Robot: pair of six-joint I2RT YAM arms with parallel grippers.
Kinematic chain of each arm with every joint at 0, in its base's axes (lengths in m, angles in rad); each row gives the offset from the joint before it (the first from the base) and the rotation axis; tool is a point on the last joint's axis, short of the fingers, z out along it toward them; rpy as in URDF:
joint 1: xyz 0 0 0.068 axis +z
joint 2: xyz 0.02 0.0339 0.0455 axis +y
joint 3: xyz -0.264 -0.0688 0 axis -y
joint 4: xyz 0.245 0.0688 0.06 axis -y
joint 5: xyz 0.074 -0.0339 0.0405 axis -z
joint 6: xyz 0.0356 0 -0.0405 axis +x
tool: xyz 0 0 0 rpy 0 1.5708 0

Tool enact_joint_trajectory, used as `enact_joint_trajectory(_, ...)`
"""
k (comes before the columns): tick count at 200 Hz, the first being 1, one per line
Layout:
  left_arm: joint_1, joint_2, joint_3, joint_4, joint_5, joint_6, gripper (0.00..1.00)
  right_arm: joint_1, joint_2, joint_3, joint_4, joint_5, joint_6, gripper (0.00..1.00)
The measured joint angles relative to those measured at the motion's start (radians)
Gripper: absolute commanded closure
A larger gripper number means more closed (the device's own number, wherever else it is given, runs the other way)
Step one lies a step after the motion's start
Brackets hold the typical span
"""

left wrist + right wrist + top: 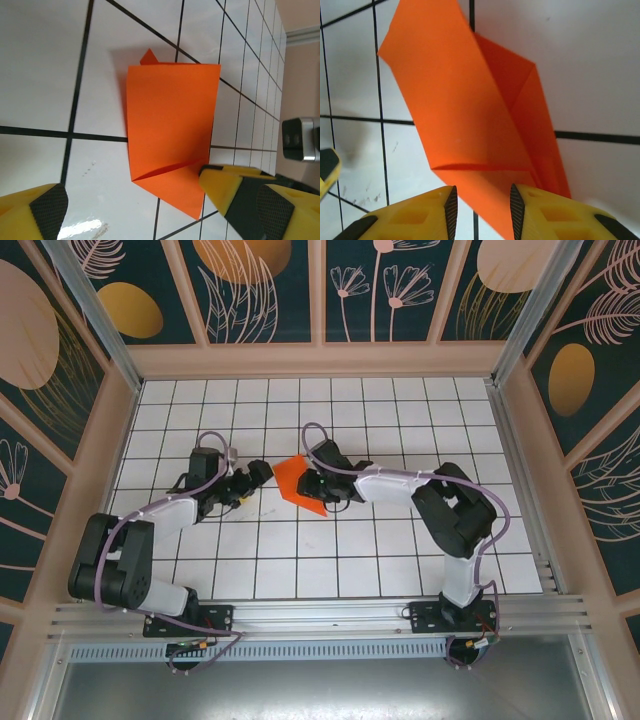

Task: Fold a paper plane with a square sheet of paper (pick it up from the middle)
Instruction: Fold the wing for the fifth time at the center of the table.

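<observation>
The square sheet of paper [297, 483] is bright orange and lies folded in layers on the white grid table, with one pointed end and a diagonal crease. In the left wrist view the paper [170, 125] lies ahead of my left gripper [132, 200], which is wide open, and the right fingertip [220, 187] touches the paper's near corner. From above, my left gripper [255, 485] stands just left of the sheet. My right gripper [316, 483] is at its right side. In the right wrist view the paper [460, 100] runs under my right gripper [481, 205], whose jaws stand apart above it.
The grid table [350, 560] is bounded by wooden walls [115, 440] on three sides and a metal rail [320, 612] at the front. The right arm's wrist housing [300, 139] shows at the edge of the left wrist view. A left fingertip [327, 167] shows in the right wrist view.
</observation>
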Motion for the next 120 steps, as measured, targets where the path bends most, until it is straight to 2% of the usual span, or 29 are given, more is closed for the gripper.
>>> enact_joint_trajectory(63, -0.045, 0.058, 0.033, 0.003, 0.032, -0.002, 0.07, -0.034, 0.039, -0.007, 0.033, -0.037, 0.032, 0.68)
enact_joint_trajectory(120, -0.069, 0.122, 0.048, 0.008, 0.071, -0.021, 0.22, -0.063, 0.037, -0.072, 0.11, -0.1, 0.054, 0.68)
